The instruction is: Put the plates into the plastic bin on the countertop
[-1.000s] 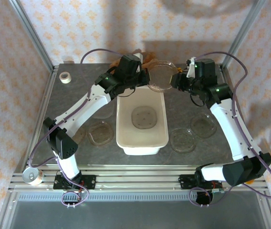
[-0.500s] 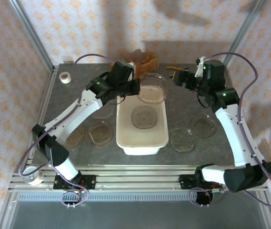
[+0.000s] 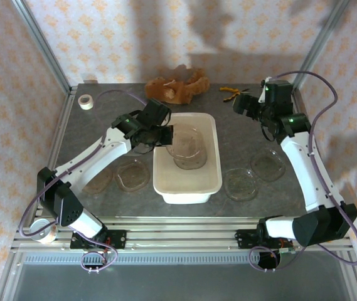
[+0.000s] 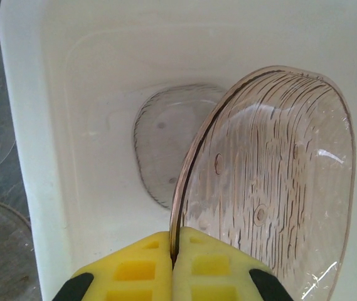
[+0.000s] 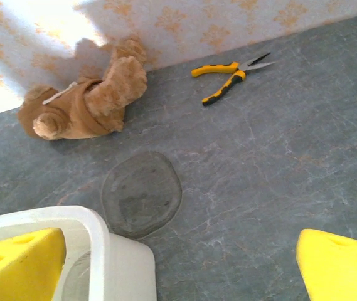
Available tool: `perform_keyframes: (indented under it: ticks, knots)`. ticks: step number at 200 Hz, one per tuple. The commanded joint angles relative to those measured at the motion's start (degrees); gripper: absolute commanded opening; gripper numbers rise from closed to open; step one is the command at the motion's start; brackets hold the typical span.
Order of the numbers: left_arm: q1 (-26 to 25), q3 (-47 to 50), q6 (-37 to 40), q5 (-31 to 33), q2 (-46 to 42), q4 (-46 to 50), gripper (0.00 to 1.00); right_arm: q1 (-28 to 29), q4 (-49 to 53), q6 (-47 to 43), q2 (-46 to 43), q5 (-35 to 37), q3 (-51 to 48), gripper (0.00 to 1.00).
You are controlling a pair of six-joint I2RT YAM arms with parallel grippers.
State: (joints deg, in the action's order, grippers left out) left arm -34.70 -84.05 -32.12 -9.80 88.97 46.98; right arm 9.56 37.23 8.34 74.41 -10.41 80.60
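Observation:
The white plastic bin [image 3: 187, 183] stands mid-countertop [image 3: 241, 141]. My left gripper [image 3: 165, 135] is shut on the rim of a clear brownish plate [image 3: 189, 143] and holds it tilted on edge inside the bin. In the left wrist view the yellow fingers [image 4: 134, 266] pinch that plate [image 4: 272, 182] above another plate [image 4: 159, 135] lying flat on the bin floor. My right gripper [image 3: 246, 104] hangs open and empty by the bin's far right corner. More plates lie on the countertop at left [image 3: 132, 174] and right [image 3: 239, 183], [image 3: 268, 165].
A brown teddy bear [image 3: 177, 86] and yellow-handled pliers [image 3: 231, 93] lie at the back. A white tape roll [image 3: 86, 101] sits at the back left. The right wrist view shows one plate [image 5: 142, 193] flat beside the bin's corner [image 5: 96, 238]. Aluminium rails edge the countertop.
My right gripper let go of the plate, opened and drew back to the right. My left gripper carried the plate from behind the bin forward and down into it.

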Motion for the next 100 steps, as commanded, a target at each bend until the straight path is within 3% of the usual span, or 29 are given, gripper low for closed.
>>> perform_keyframes:
  ticks: [1,100]
  knots:
    - [0.59,1.43,-1.71,1.55,1.58,-1.98,0.00,-0.43,-0.47,0.04,-0.67,3.89,-1.21,0.94]
    - [0.59,-2.13,-2.36,0.87,14.46,-5.71,0.00,-0.77,-0.18,-0.43,0.84,9.44,-3.12,0.94]
